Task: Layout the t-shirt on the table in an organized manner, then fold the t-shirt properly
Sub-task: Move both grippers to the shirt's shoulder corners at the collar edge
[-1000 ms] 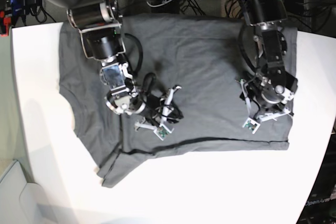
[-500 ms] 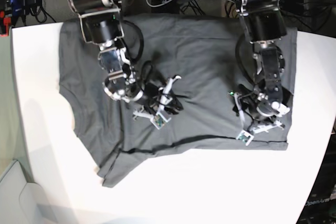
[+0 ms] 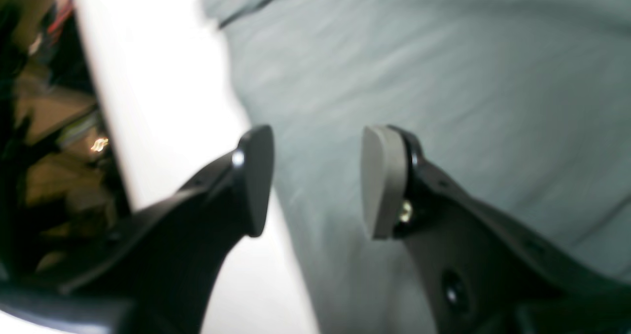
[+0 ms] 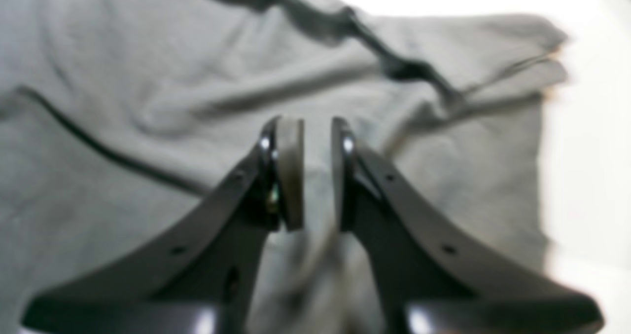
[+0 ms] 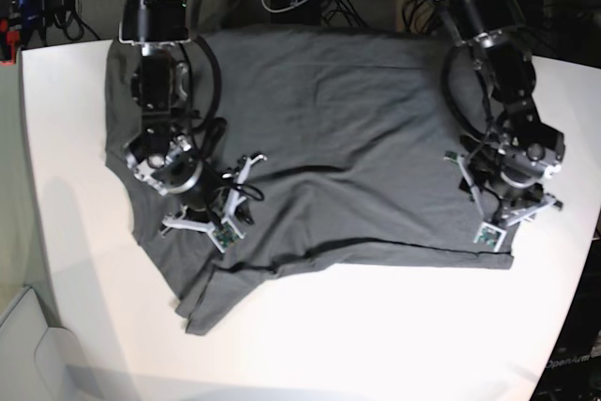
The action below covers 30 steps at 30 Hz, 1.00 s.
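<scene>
The left gripper [image 3: 315,181], jaws apart and empty, should pinch the t-shirt [image 5: 338,138] hem at the table [image 5: 376,345] edge; the right gripper [image 4: 317,173] is nearly closed, hold unclear.

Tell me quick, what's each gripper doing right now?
Left gripper: open, empty, over the edge of the dark charcoal-grey t-shirt.
Right gripper: jaws slightly apart, nothing clamped, over the shirt.

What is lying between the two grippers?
Only t-shirt: in the base view, bare grey fabric spans from the right gripper to the left gripper, nothing else on it.
</scene>
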Available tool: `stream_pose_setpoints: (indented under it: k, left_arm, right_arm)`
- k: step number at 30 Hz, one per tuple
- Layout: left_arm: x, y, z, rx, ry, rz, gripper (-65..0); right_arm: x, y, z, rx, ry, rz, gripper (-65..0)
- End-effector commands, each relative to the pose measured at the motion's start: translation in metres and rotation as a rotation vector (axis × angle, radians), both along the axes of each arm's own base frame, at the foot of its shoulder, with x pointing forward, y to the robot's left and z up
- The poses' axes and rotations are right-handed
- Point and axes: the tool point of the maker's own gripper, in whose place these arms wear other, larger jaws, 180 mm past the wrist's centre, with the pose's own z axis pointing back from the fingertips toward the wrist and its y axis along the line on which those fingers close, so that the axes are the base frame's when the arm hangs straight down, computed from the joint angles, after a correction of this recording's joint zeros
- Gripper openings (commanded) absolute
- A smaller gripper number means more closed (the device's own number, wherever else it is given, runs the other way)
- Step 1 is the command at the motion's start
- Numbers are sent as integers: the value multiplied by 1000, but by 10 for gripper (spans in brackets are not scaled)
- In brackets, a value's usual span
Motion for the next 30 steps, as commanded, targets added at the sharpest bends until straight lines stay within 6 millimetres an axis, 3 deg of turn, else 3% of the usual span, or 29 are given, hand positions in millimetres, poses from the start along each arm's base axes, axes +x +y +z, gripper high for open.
stream_pose_setpoints:
  k: [1,3,7,12,15,25,30]
  left_arm:
    - [-6,14,12,28,-19,43,-360]
    - [-30,29,9,52,13,96,-323]
    - [-80,45,-11,83,97,143,-183]
    - [-112,43,-28,91,165,134,-84]
    - [-129,46,-30,100,188,155,-27]
    - [-171,73,-39,104,251,271,-7]
    - [-179,76,-50,98,292,274,-7]
  right_arm:
    - [8,-16,19,-18,-53,-27,-499]
    - [-3,-32,15,-65,-30,-56,-454]
    - [-37,-61,6,-159,5,-77,-372]
    - [-77,-69,-9,-191,55,-78,-322]
    - [-96,-90,-16,-221,108,-137,-299]
    - [-131,-158,-20,-339,244,-337,-281]
    - [-151,-177,-29,-363,307,-390,-281]
